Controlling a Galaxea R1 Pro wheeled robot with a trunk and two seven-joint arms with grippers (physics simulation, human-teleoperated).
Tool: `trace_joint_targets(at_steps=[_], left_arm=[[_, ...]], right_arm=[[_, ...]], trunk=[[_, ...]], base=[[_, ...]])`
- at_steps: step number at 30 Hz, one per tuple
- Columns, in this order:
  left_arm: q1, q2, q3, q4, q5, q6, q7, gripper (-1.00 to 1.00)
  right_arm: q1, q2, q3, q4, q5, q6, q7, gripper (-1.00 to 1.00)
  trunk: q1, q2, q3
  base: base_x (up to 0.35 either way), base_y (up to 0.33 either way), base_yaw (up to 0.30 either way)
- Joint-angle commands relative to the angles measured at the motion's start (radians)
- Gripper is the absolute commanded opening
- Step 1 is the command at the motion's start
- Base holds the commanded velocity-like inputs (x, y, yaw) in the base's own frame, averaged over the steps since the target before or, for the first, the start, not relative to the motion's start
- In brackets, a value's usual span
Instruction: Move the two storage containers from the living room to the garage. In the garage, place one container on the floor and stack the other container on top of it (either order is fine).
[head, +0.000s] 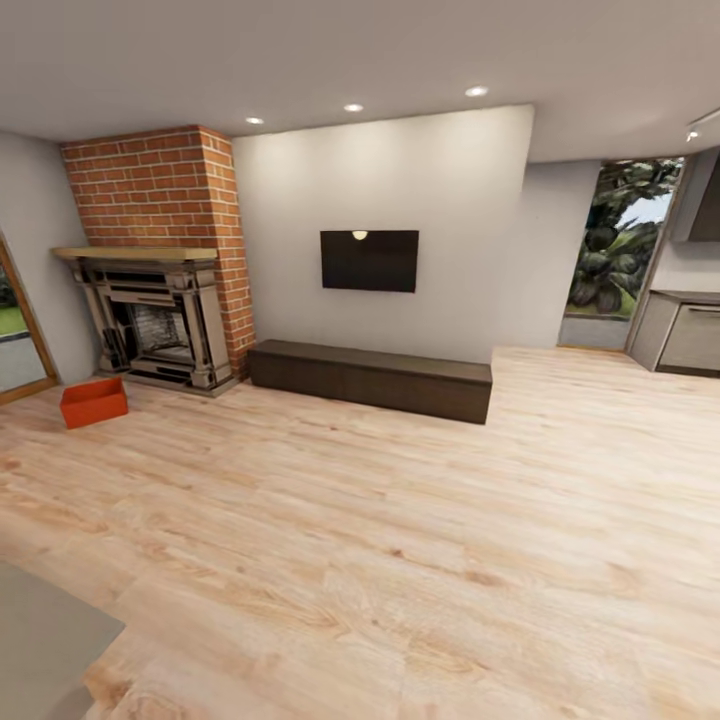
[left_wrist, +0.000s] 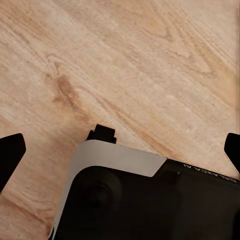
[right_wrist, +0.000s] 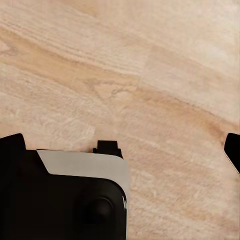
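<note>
I am in the living room, on its light wood plank floor (head: 400, 520). One orange-red open-top storage container (head: 93, 402) sits on the planks at the far left, in front of the fireplace. My left gripper (left_wrist: 121, 152) hangs open over bare planks, its dark fingertips (left_wrist: 10, 155) far apart with nothing between them. Beside it, my right gripper (right_wrist: 122, 147) is also open and empty above the floor. Both are far from the container. The garage is out of view.
The ornate dark fireplace (head: 160, 325) stands under a red brick chimney (head: 160, 185). A long low dark-brown bench (head: 370, 378) runs along the wall below a black TV (head: 369, 260). Grey cabinets (head: 680, 335) stand far right. A grey surface (head: 40, 640) juts in near left.
</note>
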Motion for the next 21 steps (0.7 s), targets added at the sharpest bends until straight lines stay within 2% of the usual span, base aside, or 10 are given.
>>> trace_joint_targets(at_steps=[1,21], left_arm=[[-0.001,0.0,-0.006,0.0,0.006,-0.001,0.002,1.0],[-0.001,0.001,-0.006,0.0,0.006,-0.001,0.002,1.0]], right_arm=[[-0.001,0.001,0.007,0.002,-0.005,-0.004,-0.001,1.0],[-0.001,0.001,0.007,0.002,-0.005,-0.004,-0.001,1.0]], trunk=[[0.001,-0.001,-0.001],[0.001,-0.001,-0.001]], base=[[0.321,0.0,0.0],[0.321,0.0,0.0]])
